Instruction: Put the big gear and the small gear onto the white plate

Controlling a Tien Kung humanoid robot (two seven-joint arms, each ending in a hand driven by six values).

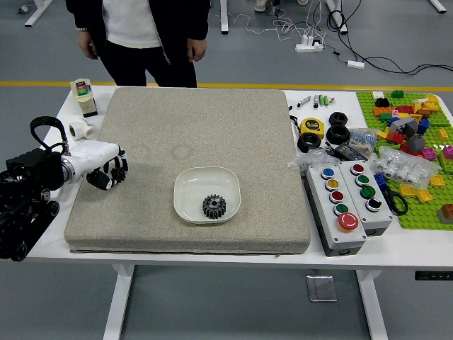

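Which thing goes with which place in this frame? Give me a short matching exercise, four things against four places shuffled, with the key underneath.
Things
1. dark gear
2. robot's left hand
3. yellow tape measure
4. person

Places
A. at the table's far side
B. on the white plate
C. at the left part of the mat
D. next to the black tires

Pairs: 1-B, 2-C, 3-D, 4-A
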